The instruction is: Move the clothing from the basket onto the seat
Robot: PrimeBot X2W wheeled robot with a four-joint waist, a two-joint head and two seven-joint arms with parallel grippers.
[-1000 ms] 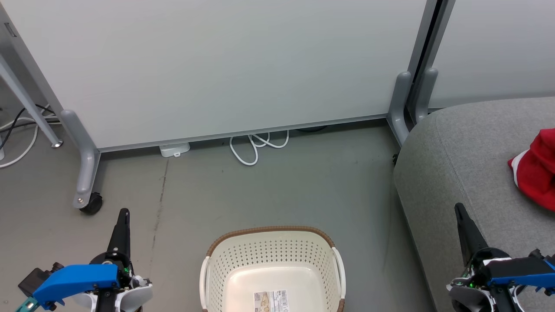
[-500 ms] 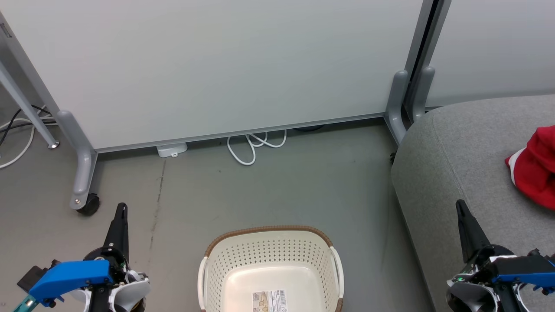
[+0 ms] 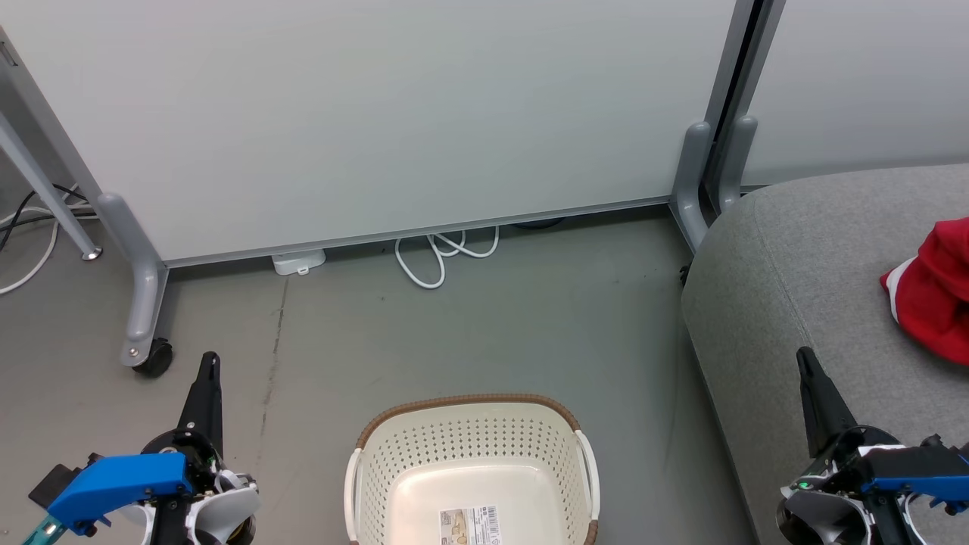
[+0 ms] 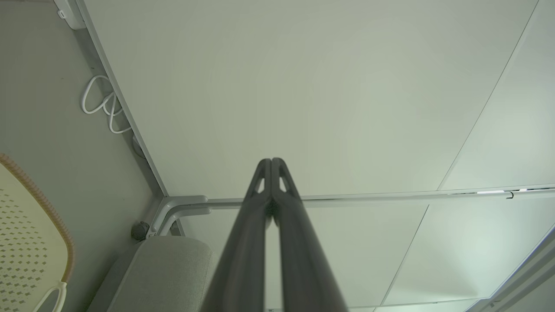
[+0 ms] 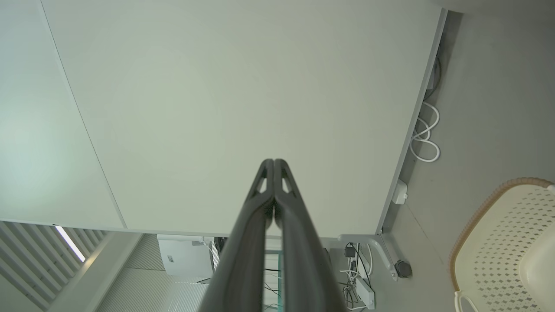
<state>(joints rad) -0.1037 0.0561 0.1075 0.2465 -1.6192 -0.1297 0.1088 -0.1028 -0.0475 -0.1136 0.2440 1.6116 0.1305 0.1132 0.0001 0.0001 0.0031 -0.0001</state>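
The cream basket (image 3: 469,454) stands on the floor at the bottom centre of the head view, with nothing in it but the barcode label on its base. Red clothing (image 3: 931,299) with white trim lies on the grey seat (image 3: 802,272) at the right edge. My left gripper (image 3: 208,362) is shut and holds nothing, left of the basket and above the floor. My right gripper (image 3: 803,356) is shut and holds nothing, over the seat's front part. The left wrist view has the left gripper (image 4: 271,160), the basket (image 4: 26,242) and the seat (image 4: 160,273). The right wrist view has the right gripper (image 5: 274,161) and the basket (image 5: 507,234).
A pale partition panel (image 3: 378,113) on grey wheeled legs (image 3: 147,303) stands behind the basket. A white cable (image 3: 443,257) loops on the floor under it. More cables (image 3: 30,227) lie at the far left, beside a slanted grey leg.
The head view has shifted a little, so the whole scene sits slightly higher and to the left. Both grippers stay shut and raised, and the basket and clothing have not moved.
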